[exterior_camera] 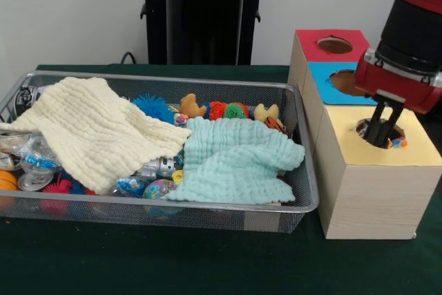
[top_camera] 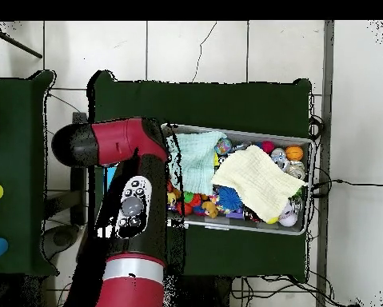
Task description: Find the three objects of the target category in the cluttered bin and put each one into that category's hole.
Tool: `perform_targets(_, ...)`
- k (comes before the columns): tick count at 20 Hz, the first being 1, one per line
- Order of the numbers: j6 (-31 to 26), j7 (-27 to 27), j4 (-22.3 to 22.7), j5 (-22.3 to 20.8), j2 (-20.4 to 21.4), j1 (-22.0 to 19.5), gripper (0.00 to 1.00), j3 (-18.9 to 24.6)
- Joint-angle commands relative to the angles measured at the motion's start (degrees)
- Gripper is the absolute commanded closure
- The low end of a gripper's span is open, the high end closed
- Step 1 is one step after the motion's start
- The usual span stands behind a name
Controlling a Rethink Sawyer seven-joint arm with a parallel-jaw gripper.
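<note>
We see the arm (top_camera: 134, 200) reaching over the wooden box (exterior_camera: 376, 177), with the gripper (exterior_camera: 384, 131) lowered into the yellow hole (exterior_camera: 380, 132). Its fingers sit close together, and whether they grip the small colourful object (exterior_camera: 398, 143) at the hole's rim we cannot tell. The wire bin (exterior_camera: 207, 205) holds a cream cloth (exterior_camera: 97, 129) and a mint cloth (exterior_camera: 231, 160) covering most of the toys. We judge the cloths soft and limp, best pinched at a raised fold. The small balls (exterior_camera: 159, 188) look light and likely to roll. The bin's walls crowd the corners; above the box there is open room.
</note>
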State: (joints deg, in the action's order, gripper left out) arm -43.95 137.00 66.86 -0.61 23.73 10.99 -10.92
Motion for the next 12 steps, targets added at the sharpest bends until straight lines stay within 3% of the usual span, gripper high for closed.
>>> perform_targets(1, -7.24, -12.47, 3.80, 1.68, 8.83, -7.52, 1.00, 10.02)
perform_targets(7, -9.05, -12.37, 0.95, -0.85, 10.37, -8.33, 1.00, 12.28)
perform_targets(12, -16.87, -12.58, -8.12, -6.52, 10.75, -5.90, 1.00, 8.08)
